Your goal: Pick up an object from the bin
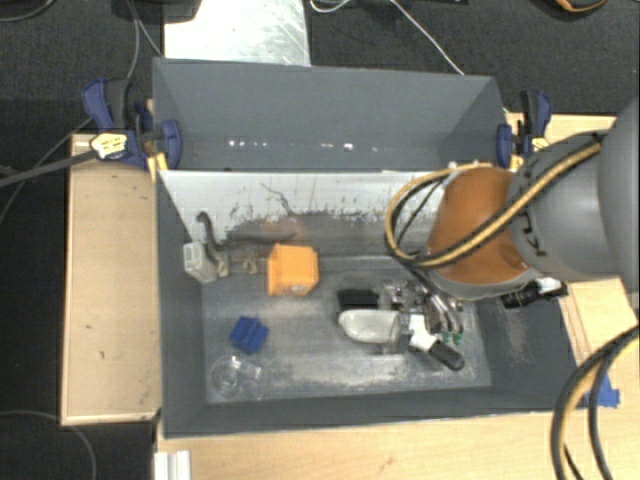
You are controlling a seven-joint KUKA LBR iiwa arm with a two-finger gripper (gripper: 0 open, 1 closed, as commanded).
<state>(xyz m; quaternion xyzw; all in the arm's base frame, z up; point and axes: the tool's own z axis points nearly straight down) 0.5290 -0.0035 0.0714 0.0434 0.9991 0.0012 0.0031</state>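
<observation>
I see the gripper (422, 326) in the bin (300, 118), just beside a pale oval lump (362, 325); its grip I cannot tell.

Our grey arm (590, 208) reaches in from the right, its orange wrist cover (480, 230) ringed by looped cables (404, 197); our jaws hang low, pointing down toward the left.

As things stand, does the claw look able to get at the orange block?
Probably yes: the orange block sits with its top bare, left of the claw; a white oval thing lies low between them.
</observation>
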